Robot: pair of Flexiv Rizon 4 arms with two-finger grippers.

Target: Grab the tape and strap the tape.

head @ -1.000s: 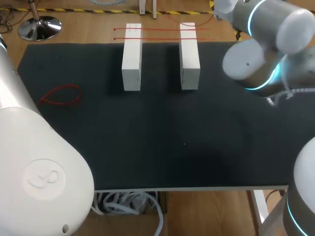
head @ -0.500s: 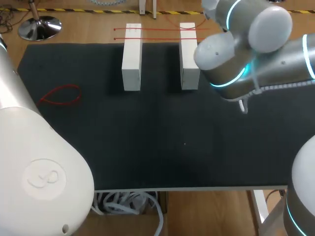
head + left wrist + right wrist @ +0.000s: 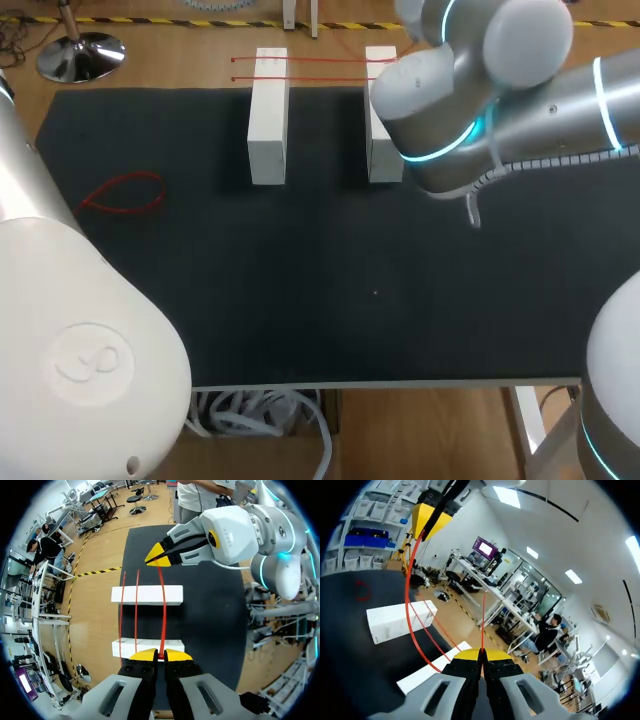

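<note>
With the black-topped counter [image 3: 300, 300] as your base, the right arm [image 3: 470, 90] comes in from the right and hangs over the far right part of it, hiding much of one block in the head view. The left arm [image 3: 60, 330] fills the near left corner there, and its hand is out of that view. Two white blocks [image 3: 146, 595] lie side by side, apart and parallel, near the counter's far edge. The left hand [image 3: 158, 655] has its yellow tips pinched together on one end of a red tape [image 3: 163, 610]. The right hand [image 3: 152, 557] is closed narrow on the other end, so you have the tape held at both ends. It runs between the hands above both blocks, and from the right wrist view it bows in an arc. Two more red tapes [image 3: 136, 605] lie flat across both blocks, just beside the held one. A red loop [image 3: 125, 193] sits on the counter's left side, well apart from the blocks.
</note>
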